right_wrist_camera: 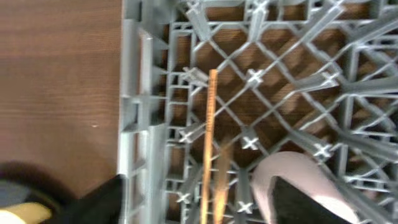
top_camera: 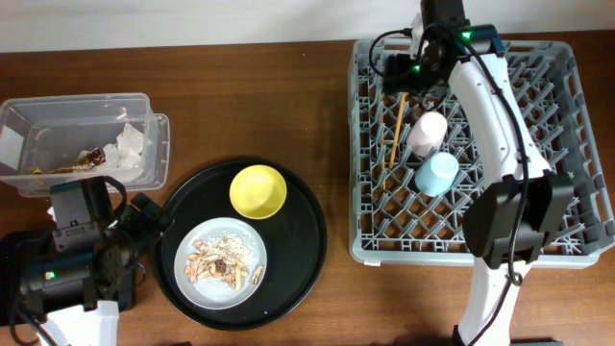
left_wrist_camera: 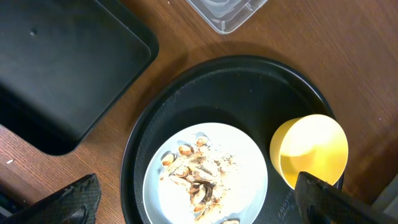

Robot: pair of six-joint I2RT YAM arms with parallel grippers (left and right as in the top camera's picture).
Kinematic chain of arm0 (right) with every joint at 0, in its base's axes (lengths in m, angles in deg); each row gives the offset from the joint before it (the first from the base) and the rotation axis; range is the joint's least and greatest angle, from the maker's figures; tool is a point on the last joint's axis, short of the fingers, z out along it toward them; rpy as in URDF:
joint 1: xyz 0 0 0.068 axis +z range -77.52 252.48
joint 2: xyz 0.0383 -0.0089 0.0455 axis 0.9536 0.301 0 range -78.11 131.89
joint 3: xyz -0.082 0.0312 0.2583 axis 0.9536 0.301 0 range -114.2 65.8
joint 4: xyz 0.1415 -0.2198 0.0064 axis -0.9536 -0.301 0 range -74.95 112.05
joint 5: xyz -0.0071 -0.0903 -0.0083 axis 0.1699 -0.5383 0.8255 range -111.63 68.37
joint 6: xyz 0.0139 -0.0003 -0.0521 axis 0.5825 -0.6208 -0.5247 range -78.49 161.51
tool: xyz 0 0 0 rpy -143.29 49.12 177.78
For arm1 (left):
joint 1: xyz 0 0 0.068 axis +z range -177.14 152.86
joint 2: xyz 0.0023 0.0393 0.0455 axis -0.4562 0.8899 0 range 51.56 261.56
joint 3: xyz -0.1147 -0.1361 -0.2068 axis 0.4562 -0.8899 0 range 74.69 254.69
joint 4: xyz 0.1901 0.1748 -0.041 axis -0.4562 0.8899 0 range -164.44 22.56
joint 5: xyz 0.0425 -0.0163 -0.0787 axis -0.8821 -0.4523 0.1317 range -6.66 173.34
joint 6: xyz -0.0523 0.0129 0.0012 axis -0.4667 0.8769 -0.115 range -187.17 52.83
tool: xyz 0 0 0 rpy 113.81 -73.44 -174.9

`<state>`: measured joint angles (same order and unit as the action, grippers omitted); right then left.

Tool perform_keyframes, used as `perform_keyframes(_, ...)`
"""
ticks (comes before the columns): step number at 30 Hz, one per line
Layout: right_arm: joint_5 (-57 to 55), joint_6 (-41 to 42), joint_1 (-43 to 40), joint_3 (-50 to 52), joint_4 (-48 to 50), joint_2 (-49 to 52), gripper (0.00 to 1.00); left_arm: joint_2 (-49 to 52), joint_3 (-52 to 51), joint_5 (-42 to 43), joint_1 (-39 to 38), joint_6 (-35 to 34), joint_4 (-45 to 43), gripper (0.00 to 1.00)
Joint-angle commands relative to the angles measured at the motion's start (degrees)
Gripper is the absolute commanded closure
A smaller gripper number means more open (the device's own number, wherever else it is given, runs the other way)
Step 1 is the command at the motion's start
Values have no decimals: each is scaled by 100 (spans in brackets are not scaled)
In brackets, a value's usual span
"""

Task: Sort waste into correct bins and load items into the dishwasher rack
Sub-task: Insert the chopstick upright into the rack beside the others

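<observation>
The left tool (left_wrist_camera: 196,186) hangs with its jaws spread wide and nothing between them, just short of the white plate (left_wrist_camera: 249,155), which carries a heap of beige food scraps (left_wrist_camera: 199,180). The yellow bowl (left_wrist_camera: 309,152) stands upright just ahead of the tool's right finger, and both dishes sit on the round black tray (left_wrist_camera: 205,81). Ahead and to this tool's left lies the flat black tray (left_wrist_camera: 56,68), bare, with a corner of the clear tub (left_wrist_camera: 227,15) straight ahead beyond it, both near at hand on the counter (top_camera: 240,86). The right tool (right_wrist_camera: 198,186) is well apart from all this, low over the far left part of the dishwasher rack (top_camera: 461,252). Its jaws stand open either side of the chopsticks (right_wrist_camera: 212,143), whose long axis runs straight away from it along the grid. It appears to grip neither stick. The pink cup (top_camera: 427,131) lies just beside its right finger, and the light blue cup (top_camera: 437,173) lies behind that. Bowl and plate look like the items not yet loaded, and the left arm is plainly the nearer to both. The scraps probably need tipping into a bin before the plate crosses to the rack.
</observation>
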<state>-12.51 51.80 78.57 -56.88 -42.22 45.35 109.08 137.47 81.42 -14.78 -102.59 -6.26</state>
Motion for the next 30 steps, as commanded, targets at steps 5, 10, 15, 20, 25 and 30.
perform_keyframes(5, 527, -31, 63, -35, -2, -9, 1, -11, 37, 22, 31, 7, 4, 1)
perform_keyframes(10, -380, -11, 66, -35, 103, 9, 1, -11, 37, 22, 28, 7, 4, 1)
perform_keyframes(15, -431, -9, 70, -33, 549, 511, 12, -11, 37, 22, 31, 7, 4, 1)
perform_keyframes(20, -780, -9, 70, -35, 848, 828, 45, -11, 37, 22, 31, 7, 4, 1)
perform_keyframes(25, -835, 105, 68, -142, 612, 758, 96, -11, 37, 22, 31, 7, 4, 1)
perform_keyframes(30, -835, 118, 63, -1075, -160, 503, 96, -11, 37, 24, 31, 7, 4, 1)
